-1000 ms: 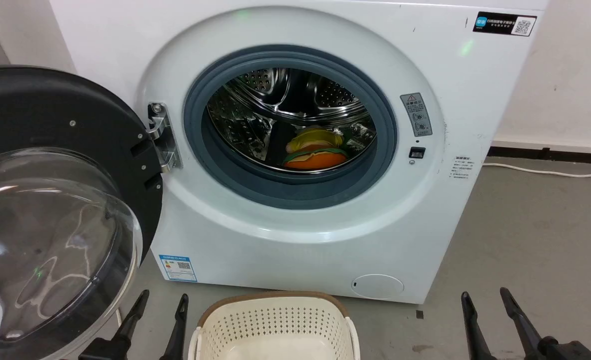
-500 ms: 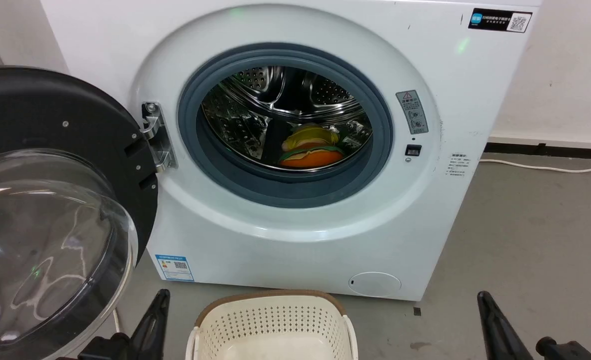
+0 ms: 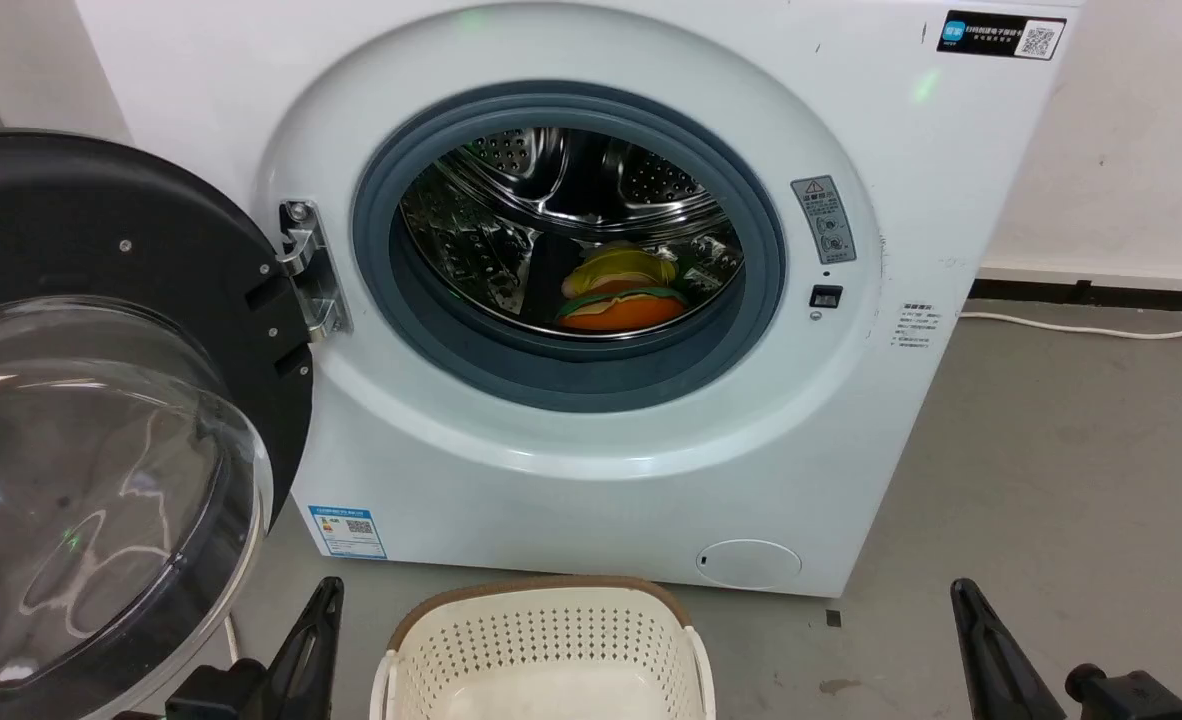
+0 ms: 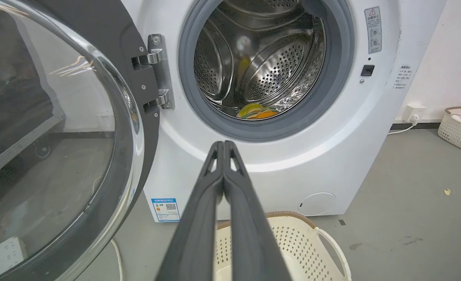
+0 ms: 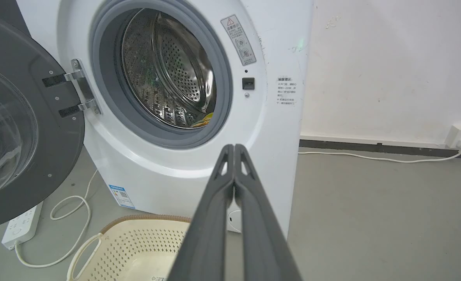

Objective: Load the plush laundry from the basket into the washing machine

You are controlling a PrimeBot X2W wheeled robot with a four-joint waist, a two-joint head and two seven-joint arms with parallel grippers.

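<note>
Left wrist view is showing a second basket (image 4: 460, 130) far right. Left pincer (image 4: 224, 143) and right pincer (image 5: 234, 146) are pressing together; yellow-orange plush laundry (image 3: 623, 300) is lying in the washing machine (image 3: 591, 500).

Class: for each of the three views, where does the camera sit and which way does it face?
Head: high, facing down at washer; left end effector, right end effector at bottom.
Left wrist: low, facing drum head-on; own shut fingers.
Right wrist: low, facing washer from the right; own shut fingers.
Shared: doll, basket.
</note>
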